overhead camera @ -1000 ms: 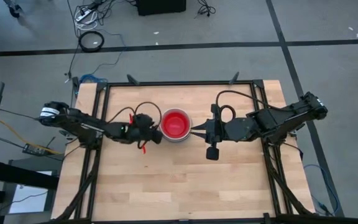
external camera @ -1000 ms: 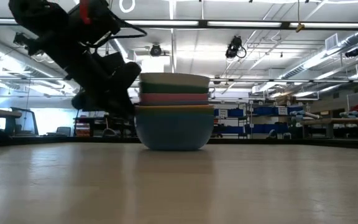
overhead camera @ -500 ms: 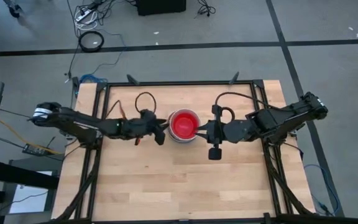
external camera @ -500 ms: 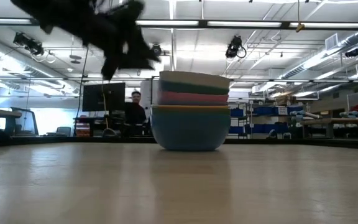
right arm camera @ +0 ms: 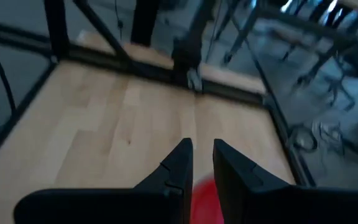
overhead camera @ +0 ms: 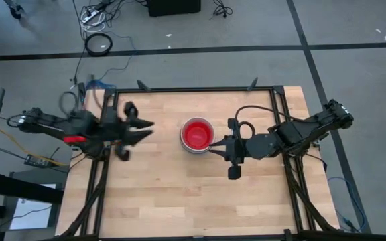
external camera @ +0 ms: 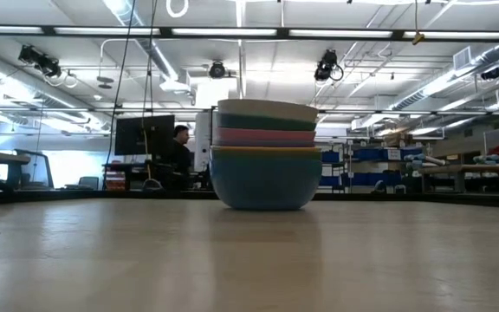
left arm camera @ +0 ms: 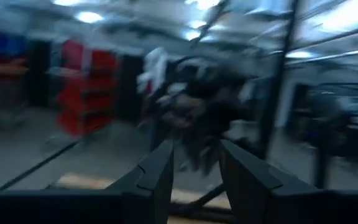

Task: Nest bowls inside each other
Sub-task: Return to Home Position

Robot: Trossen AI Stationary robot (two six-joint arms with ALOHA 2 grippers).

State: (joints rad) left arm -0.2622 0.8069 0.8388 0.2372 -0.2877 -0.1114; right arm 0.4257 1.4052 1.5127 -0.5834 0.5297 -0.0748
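The bowls stand nested in one stack (overhead camera: 196, 136) at the table's middle, with the red inside of the top bowl showing from above. In the low view the stack (external camera: 265, 178) rests on its blue bottom bowl, with orange, pink, green and white rims above it. My left gripper (overhead camera: 143, 128) hangs open over the table's left part, well clear of the stack. In its own blurred view its fingers (left arm camera: 194, 158) hold nothing. My right gripper (overhead camera: 213, 148) hovers above the stack's right rim, its fingers (right arm camera: 202, 149) a narrow gap apart. Only the red bowl (right arm camera: 205, 198) shows below them.
A black metal frame (overhead camera: 193, 88) runs round the wooden table, with rails along both sides. Bare wood (overhead camera: 193, 201) fills the near half. A person (external camera: 180, 147) sits in the room beyond the far edge.
My left gripper has pulled away from the stack toward the table's left edge, risen out of the low view and tipped up from pointing down to about level. The stack has slid a little toward the table's right and now stands still.
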